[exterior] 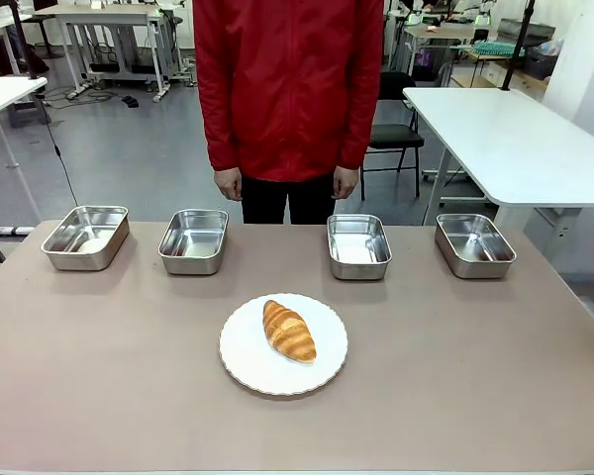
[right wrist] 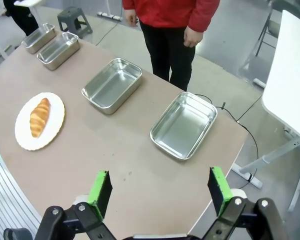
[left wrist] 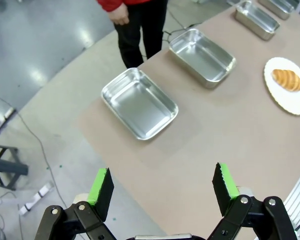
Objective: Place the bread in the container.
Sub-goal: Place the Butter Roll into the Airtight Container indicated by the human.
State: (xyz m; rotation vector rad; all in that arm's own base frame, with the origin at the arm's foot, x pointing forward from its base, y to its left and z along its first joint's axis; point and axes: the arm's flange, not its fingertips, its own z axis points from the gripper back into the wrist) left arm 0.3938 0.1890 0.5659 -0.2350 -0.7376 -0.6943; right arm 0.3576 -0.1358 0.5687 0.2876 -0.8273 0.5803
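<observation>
The bread [exterior: 289, 331] lies slantwise on a white plate [exterior: 246, 368] at the near middle of the worktop [exterior: 475, 376], well apart from the four steel trays [exterior: 190, 263] lined up along the far edge. A person [exterior: 289, 89] in red stands behind the trays, hands hanging down. The left jaws are released and spread wide, green pads [left wrist: 101, 186] above the worktop's left end, grasping nothing. The right jaws are likewise released, pads [right wrist: 217, 186] above the right end.
</observation>
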